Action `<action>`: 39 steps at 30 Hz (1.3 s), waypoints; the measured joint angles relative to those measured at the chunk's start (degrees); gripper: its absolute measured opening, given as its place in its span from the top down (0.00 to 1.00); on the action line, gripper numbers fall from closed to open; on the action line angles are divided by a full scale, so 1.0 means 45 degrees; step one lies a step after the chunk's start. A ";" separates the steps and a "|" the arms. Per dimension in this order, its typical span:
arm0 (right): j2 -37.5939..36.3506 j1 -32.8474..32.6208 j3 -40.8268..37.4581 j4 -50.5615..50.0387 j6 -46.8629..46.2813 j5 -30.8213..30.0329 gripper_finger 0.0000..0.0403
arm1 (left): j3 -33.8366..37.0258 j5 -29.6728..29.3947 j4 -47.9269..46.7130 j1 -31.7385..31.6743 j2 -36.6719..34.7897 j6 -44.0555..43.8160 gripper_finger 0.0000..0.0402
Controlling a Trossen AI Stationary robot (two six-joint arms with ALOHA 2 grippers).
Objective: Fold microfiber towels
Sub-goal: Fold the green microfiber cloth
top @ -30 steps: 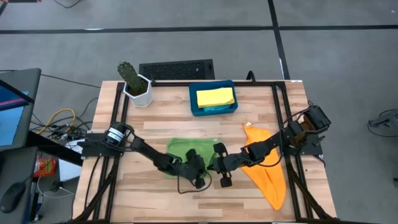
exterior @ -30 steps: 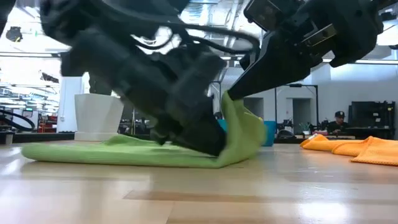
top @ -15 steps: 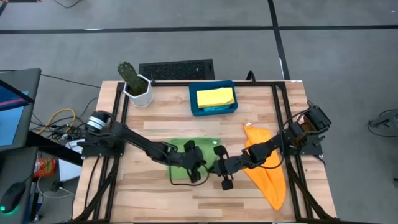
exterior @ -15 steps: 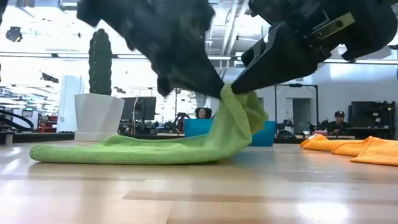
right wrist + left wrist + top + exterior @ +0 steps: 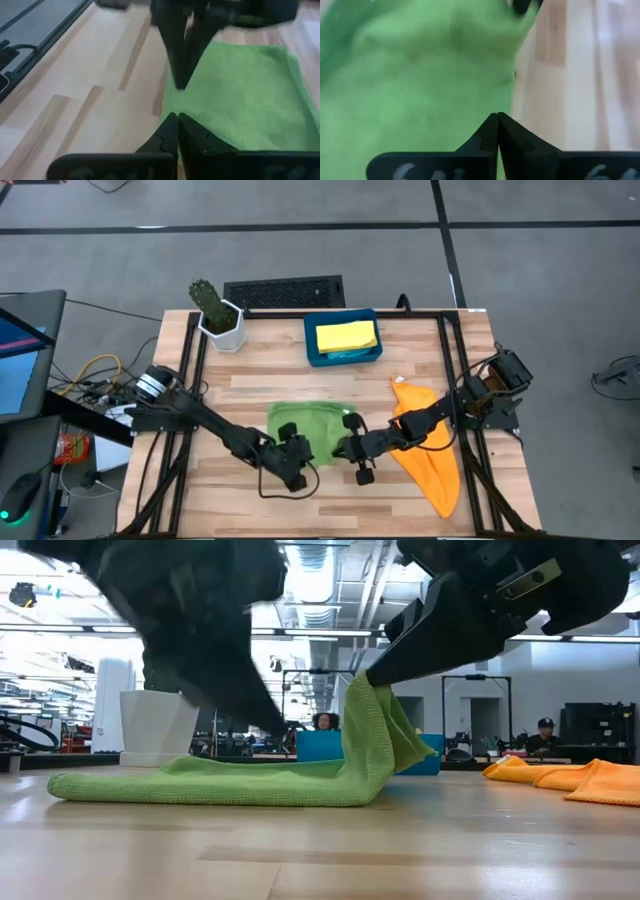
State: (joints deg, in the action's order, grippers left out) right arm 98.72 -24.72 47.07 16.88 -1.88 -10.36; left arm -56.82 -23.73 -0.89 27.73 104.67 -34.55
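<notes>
A green microfiber towel (image 5: pixel 305 425) lies mid-table, flat except for its right near part, which stands up (image 5: pixel 365 740). My right gripper (image 5: pixel 372 678) is shut on the top of that raised part. My left gripper (image 5: pixel 297 465) hovers shut just off the towel's near edge with nothing in it; the left wrist view shows its tips (image 5: pixel 497 117) over the green cloth. An orange towel (image 5: pixel 430 455) lies crumpled on the table at the right. A yellow towel (image 5: pixel 346 336) lies in the dark-blue tray (image 5: pixel 312 352). My right gripper pinches the green towel's raised right near edge (image 5: pixel 195 120) between its two fingers, slanting down from the table's right side. The held part hangs from the fingertips (image 5: pixel 360 700) in a slack upright fold. The rest of the towel (image 5: pixel 200 785) lies on the table.
A potted cactus (image 5: pixel 215 312) stands at the far left corner. The tray stands at the far middle. A dark keyboard-like grille (image 5: pixel 283 291) lies beyond the far edge. Bare wood shows along the near edge (image 5: pixel 300 505).
My left gripper, still shut, has lifted off the green towel beside my right gripper and drawn back toward the table's near left. The towel's raised part, earlier bunched under it, now hangs straighter from my right gripper, which has kept still.
</notes>
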 joint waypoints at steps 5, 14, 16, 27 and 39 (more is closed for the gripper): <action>0.0000 0.0280 0.0000 0.0439 0.0325 0.0372 0.94 | 0.0045 0.0705 0.0372 0.0019 0.1000 -0.0429 1.00; 0.1221 0.0497 0.0286 0.0835 0.0198 0.1364 0.93 | 0.0036 0.0564 0.0408 0.0034 0.1135 -0.0633 1.00; 0.1526 0.0497 0.0484 0.0687 0.0207 0.1336 0.93 | 0.0036 0.0632 0.0410 0.0035 0.1135 -0.0790 1.00; 0.1899 0.0980 0.1239 0.0612 0.0731 0.1563 0.93 | 0.0036 0.0545 0.0390 0.0078 0.1135 -0.0782 1.00; 0.3390 0.0832 0.1797 0.0676 0.0411 0.2322 0.92 | 0.0031 0.0550 0.0342 0.0078 0.1135 -0.0816 1.00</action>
State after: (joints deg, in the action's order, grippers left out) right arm 113.97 -20.97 55.16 19.93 -0.03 0.09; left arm -56.69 -21.26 0.64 28.08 109.78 -38.22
